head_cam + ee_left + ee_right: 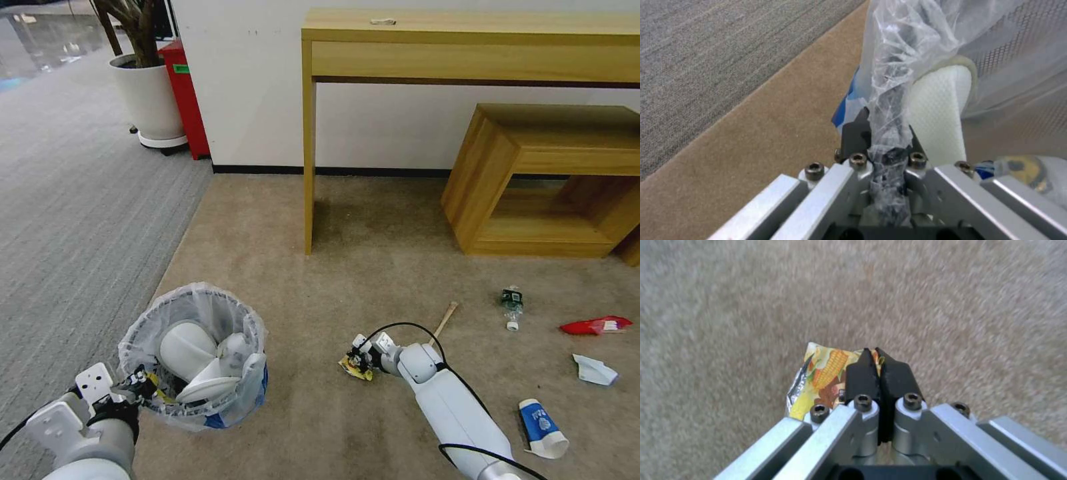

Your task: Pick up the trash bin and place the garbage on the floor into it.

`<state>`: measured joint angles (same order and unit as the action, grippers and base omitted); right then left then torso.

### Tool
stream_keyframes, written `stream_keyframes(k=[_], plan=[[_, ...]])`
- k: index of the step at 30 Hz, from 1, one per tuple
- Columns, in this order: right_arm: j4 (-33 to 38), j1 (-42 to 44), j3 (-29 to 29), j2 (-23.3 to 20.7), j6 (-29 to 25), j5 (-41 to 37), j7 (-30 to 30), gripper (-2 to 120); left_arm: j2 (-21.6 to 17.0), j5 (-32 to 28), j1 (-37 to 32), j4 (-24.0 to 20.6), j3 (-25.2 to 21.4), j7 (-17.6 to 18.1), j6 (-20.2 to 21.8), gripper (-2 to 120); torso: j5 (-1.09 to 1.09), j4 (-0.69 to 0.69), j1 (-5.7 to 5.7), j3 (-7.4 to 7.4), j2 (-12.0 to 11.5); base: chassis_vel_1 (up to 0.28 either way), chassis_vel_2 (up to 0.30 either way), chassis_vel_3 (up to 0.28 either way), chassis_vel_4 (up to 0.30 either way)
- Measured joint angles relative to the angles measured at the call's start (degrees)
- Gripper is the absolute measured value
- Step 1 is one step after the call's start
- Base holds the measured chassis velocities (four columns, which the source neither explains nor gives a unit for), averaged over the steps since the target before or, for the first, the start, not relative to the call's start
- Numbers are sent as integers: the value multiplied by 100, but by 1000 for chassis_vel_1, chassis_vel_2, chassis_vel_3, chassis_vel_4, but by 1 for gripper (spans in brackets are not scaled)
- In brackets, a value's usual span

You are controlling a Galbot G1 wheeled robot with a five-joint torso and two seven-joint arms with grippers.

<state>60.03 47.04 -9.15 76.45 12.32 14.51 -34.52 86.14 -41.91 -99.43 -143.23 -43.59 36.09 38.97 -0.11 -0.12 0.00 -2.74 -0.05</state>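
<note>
The left arm is bent low beside the trash bin, its left gripper clamped on the bag-lined rim — two white slippers are seen inside. Right of the bin, the right arm is stretched forward and down, the right gripper pinched tight on a yellow corn snack packet at the floor. Farther right of the bin, a wooden stick is angled away, with a small bottle beyond.
</note>
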Motion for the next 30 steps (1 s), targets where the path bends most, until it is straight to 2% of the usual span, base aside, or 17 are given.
stream_keyframes(k=[4,7,8,11,12,15,16,18,21,25,27,30], plan=[[438,193,6,-127,-174,-494,188,0,-6,-3,3,0,1,0,1,1,0,0,0,0,0,0,0,0,0],[1399,485,35,-427,-400,-1480,300,0,-6,-4,18,0,36,-1,2,1,0,0,0,0,0,0,0,0,0],[1399,485,35,-427,-400,-1480,300,0,-6,-4,18,0,36,-1,2,1,0,0,0,0,0,0,0,0,0],[2307,684,-48,-750,-659,-2185,245,0,6,-13,16,0,97,-5,6,1,1,-1,0,0,0,0,0,0,0],[2307,684,-48,-750,-659,-2185,245,0,6,-13,16,0,97,-5,6,1,1,-1,0,0,0,0,0,0,0],[3328,779,-221,-1094,-907,-3186,190,0,27,-14,1,0,168,-7,11,1,-1,0,0,0,0,0,0,0,0],[3328,779,-221,-1094,-907,-3186,190,0,27,-14,1,0,168,-7,11,1,-1,0,0,0,0,0,0,0,0],[3916,784,-301,-1259,-1378,-4081,113,0,34,-10,-17,0,205,-8,12,1,-1,0,0,1,0,0,0,0,0],[4308,754,-363,-1322,-1783,-4694,-31,0,37,-5,-42,0,223,-9,13,1,2,0,0,0,0,0,0,0,0],[4739,735,-330,-1371,-1934,-5304,-140,0,46,5,-63,0,248,-10,13,1,-1,0,0,0,0,0,0,0,0],[4859,743,-222,-1371,-1997,-5448,-168,0,52,15,-67,0,268,-11,13,1,0,0,0,0,1,0,0,0,0],[4990,816,334,-1264,-2202,-5498,-191,0,73,63,-76,0,332,-22,13,1,0,0,0,0,0,0,0,0,0]])
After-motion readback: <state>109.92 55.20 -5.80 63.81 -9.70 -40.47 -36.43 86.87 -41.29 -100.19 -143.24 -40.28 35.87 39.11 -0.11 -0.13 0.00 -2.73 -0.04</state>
